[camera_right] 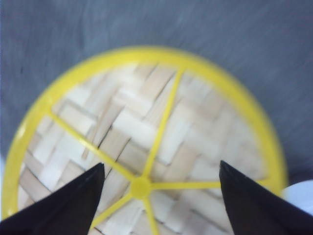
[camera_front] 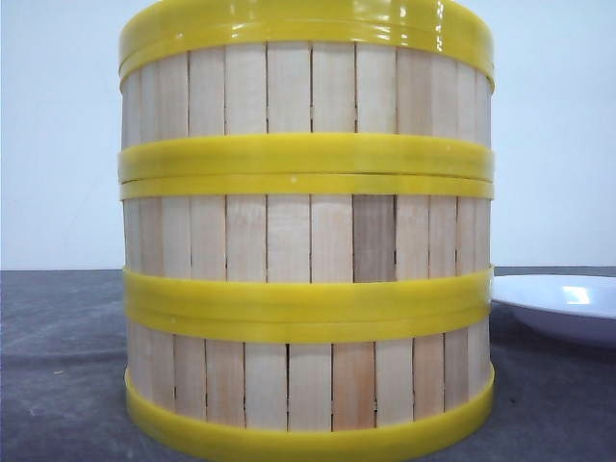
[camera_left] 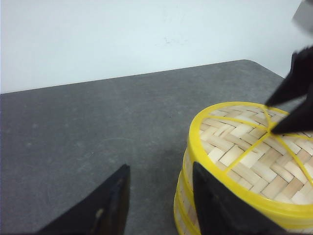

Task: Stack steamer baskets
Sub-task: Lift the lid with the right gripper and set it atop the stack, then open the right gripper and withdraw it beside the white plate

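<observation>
On the grey table (camera_front: 58, 385), right up close to the front camera, the baskets (camera_front: 306, 241) stand as one tower of three, each sitting square on the one below, yellow rims meeting in double bands between the pale slat walls. The bottom rim rests flat on the table, and the stack looks upright, not leaning.

Left side first: the left gripper (camera_left: 159, 200) hangs just beside the stack, its two dark fingers spread apart. One finger sits over bare table, the other shows in front of the stack's top rim; whether it touches, I can't tell. Nothing is between them.

Now the top of the tower, seen from the wrist cameras: a woven bamboo surface inside the yellow ring, crossed by thin yellow spokes that meet at a small hub (camera_right: 141, 187). Nothing lies on that weave. What the lower two hold is hidden by the walls.

Over that top hovers the right gripper (camera_right: 161, 196), fingers wide apart, one tip either side of the hub, gripping nothing. From the left wrist view its dark tips show above the weave near the centre.

Further right, a white plate (camera_front: 563, 306) sits on the table just beside the stack, partly behind it, only part of it in view. Nothing shows on that part.
</observation>
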You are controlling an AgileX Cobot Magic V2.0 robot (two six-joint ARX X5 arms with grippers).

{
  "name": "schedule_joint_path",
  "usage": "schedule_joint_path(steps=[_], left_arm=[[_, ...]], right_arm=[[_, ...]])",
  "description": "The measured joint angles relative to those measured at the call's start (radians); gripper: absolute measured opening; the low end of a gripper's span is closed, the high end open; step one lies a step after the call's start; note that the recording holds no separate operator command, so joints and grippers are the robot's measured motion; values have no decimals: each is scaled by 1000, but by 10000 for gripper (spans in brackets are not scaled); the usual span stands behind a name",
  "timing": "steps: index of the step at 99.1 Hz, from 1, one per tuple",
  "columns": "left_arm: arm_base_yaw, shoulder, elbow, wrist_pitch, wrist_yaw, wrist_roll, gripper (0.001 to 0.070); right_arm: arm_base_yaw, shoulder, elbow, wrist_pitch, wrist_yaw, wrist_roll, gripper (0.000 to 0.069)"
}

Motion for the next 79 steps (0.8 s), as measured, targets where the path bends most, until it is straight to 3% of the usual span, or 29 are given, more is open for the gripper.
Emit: schedule_joint_path(steps=[17, 40, 53, 79], left_arm=[[0, 0, 0, 0, 0, 0, 233], [0, 0, 0, 30, 0, 0, 233], [0, 0, 0, 37, 0, 0, 233], [0, -1, -53, 103, 1, 1, 233]], right_arm=[[15, -126, 97, 12, 126, -12, 464], [37, -336, 102, -2, 342, -17, 464], [39, -417, 94, -16, 403, -17, 464], [40, -636, -137, 5, 491, 21, 464]])
